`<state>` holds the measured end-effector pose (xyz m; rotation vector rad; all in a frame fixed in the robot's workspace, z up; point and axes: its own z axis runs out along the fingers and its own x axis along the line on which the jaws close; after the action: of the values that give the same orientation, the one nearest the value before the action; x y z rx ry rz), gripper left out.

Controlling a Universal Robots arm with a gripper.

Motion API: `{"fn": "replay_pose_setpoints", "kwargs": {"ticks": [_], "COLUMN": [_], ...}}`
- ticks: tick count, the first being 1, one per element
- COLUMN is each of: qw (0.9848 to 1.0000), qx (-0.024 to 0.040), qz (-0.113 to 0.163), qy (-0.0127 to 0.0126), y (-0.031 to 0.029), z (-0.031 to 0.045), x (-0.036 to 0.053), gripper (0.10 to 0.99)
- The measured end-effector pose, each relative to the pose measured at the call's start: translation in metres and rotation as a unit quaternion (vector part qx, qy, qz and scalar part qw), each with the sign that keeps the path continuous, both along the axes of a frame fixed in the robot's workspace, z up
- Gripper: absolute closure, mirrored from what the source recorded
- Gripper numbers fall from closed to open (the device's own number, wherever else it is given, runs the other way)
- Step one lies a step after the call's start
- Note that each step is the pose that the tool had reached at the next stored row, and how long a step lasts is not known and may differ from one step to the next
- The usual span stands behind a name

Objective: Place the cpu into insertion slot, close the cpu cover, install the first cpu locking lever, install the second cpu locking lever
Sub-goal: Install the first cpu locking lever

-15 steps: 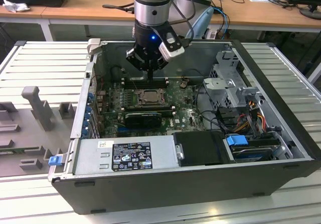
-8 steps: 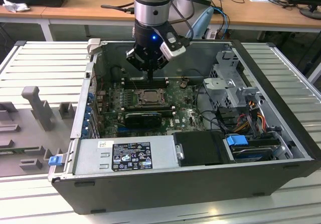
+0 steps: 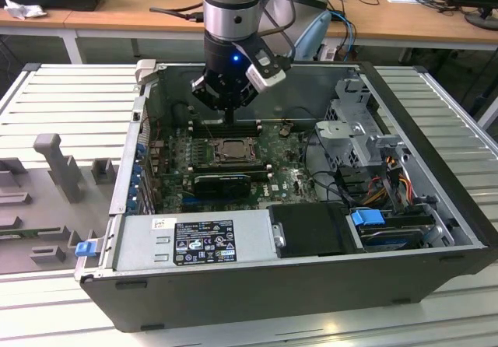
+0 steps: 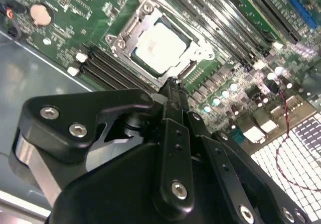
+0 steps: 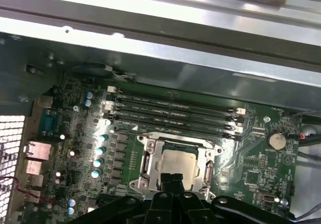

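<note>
The cpu (image 5: 179, 164) (image 4: 161, 47), a pale silvery square, lies flat in its socket on the green motherboard. The cpu cover (image 5: 150, 158) (image 4: 124, 33) lies down around it as a metal frame. My gripper (image 4: 171, 86) (image 5: 173, 180) hangs just above the socket's edge, its black fingers shut together with nothing between them. In the exterior view the gripper (image 3: 231, 118) stands upright over the socket (image 3: 231, 151) inside the open computer case. I cannot make out how the locking levers sit.
Long black memory slots (image 5: 170, 109) (image 4: 115, 68) run beside the socket. A coin battery (image 5: 275, 140) sits on the board. The case holds a power supply (image 3: 194, 242), a drive cage (image 3: 358, 121) and loose cables (image 3: 381, 184). Grey fixtures (image 3: 58, 164) stand at the exterior view's left.
</note>
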<state>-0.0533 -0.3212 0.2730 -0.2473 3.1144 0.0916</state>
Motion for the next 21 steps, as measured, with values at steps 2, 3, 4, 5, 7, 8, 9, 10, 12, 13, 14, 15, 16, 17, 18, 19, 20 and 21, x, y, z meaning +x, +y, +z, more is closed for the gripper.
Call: {"fn": "replay_pose_setpoints", "kwargs": {"ticks": [2, 3, 4, 5, 7, 8, 9, 10, 12, 13, 14, 15, 16, 17, 18, 19, 20, 21], "qw": [1.0, 1.0, 1.0, 1.0, 1.0, 1.0, 1.0, 1.0, 1.0, 1.0, 1.0, 1.0, 1.0, 1.0, 1.0, 1.0, 1.0, 1.0], "qx": [0.002, 0.0025, 0.0028, 0.003, 0.0034, 0.0042, 0.005, 0.0056, 0.0065, 0.0064, 0.0065, 0.0065, 0.0065, 0.0065, 0.0065, 0.0065, 0.0064, 0.0065], "qz": [0.001, 0.001, 0.001, 0.001, 0.001, 0.001, 0.001, 0.001, 0.0, -0.002, -0.002, -0.002, -0.003, -0.003, -0.003, -0.004, -0.006, -0.007], "qy": [0.0, 0.0, 0.0, 0.0, 0.0, 0.0, 0.0, 0.0, -0.0004, -0.0004, -0.0004, -0.0004, -0.0004, -0.0005, -0.0005, -0.0004, -0.0004, -0.0004], "y": [-0.0001, -0.0001, 0.0, -0.0001, -0.0001, -0.0001, 0.0, 0.0, 0.001, 0.0024, 0.0049, 0.0087, 0.0104, 0.0122, 0.0142, 0.0156, 0.0168, 0.0178], "z": [-0.0002, -0.0003, -0.0003, -0.0003, -0.0004, -0.0005, -0.0005, -0.0007, -0.0022, -0.0035, -0.0056, -0.0082, -0.009, -0.0097, -0.0102, -0.0104, -0.0106, -0.0108], "x": [-0.004, -0.0055, -0.0073, -0.0107, -0.017, -0.0233, -0.0278, -0.0371, -0.052, -0.054, -0.0559, -0.0572, -0.0576, -0.0577, -0.058, -0.0583, -0.0586, -0.0588], "gripper": [0.98, 0.98, 0.98, 0.98, 0.98, 0.98, 0.98, 0.98, 0.98, 0.98, 0.98, 0.98, 0.98, 0.98, 0.98, 0.98, 0.98, 0.98]}}
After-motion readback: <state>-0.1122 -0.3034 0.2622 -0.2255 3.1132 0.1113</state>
